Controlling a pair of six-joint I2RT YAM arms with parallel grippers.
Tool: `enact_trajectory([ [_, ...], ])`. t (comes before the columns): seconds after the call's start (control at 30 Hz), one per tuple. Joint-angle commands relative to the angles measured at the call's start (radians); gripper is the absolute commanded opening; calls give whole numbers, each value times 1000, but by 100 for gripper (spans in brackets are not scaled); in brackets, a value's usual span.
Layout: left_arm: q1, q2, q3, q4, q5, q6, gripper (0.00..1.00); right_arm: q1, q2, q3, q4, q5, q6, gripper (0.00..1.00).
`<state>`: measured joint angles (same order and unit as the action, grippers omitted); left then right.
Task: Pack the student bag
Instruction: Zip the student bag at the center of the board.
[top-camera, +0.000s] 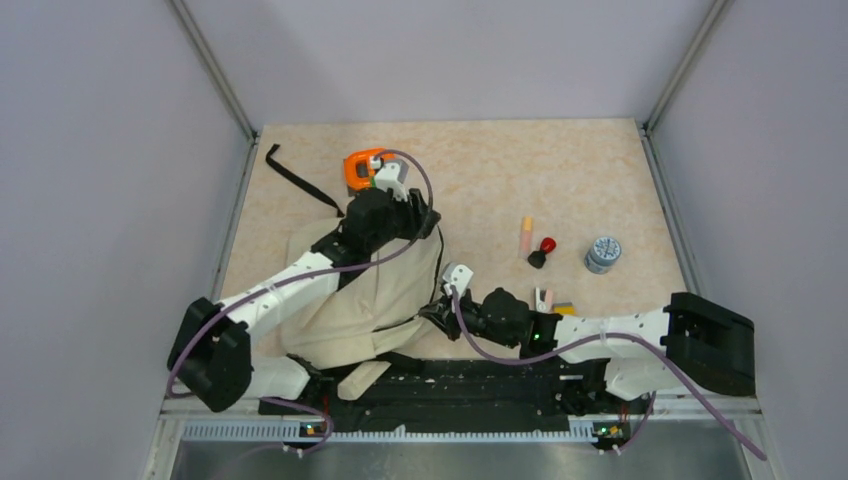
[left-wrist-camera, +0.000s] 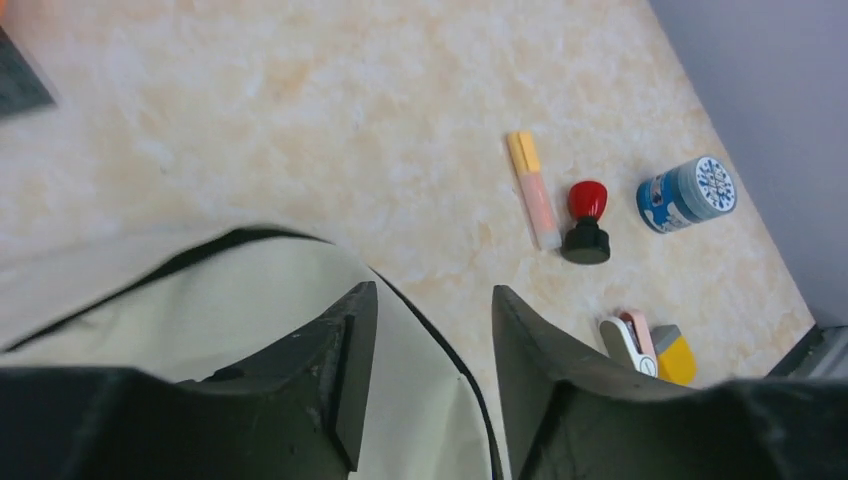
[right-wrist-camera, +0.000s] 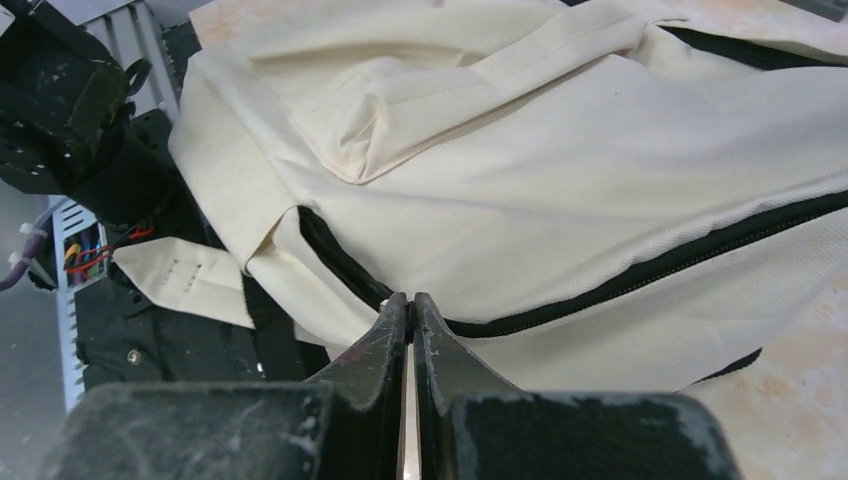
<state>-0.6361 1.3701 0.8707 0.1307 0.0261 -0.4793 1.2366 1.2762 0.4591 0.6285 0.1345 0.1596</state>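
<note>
The student bag is a large beige backpack with black zipper lines, lying flat at the near left of the table. My left gripper hangs open and empty over the bag's far right edge; in the left wrist view the beige fabric and its black edge line run between the fingers. My right gripper is at the bag's near right side. In the right wrist view its jaws are pressed together on the bag's black zipper line.
An orange object lies beyond the bag and a black strap trails to the far left. To the right lie a pink-yellow marker, a red-and-black stamp, a blue tin, a white-pink item and a yellow item.
</note>
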Motion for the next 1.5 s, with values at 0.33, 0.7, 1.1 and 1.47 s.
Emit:
enact_trajectory([
  [0.33,6,-271,-74,-287,317,89,62,-13,-50,-46,42,-55,31,0],
  [0.7,-28,-297,-140,-358,391,24,76,-14,-49,-46,40,-52,35,0],
  [1.1,-107,-193,-141,-410,331,28,48,-14,-44,-29,26,-56,23,0],
  [1.47,-111,-134,-34,-163,293,-23,0,-10,-39,10,-27,-83,18,0],
])
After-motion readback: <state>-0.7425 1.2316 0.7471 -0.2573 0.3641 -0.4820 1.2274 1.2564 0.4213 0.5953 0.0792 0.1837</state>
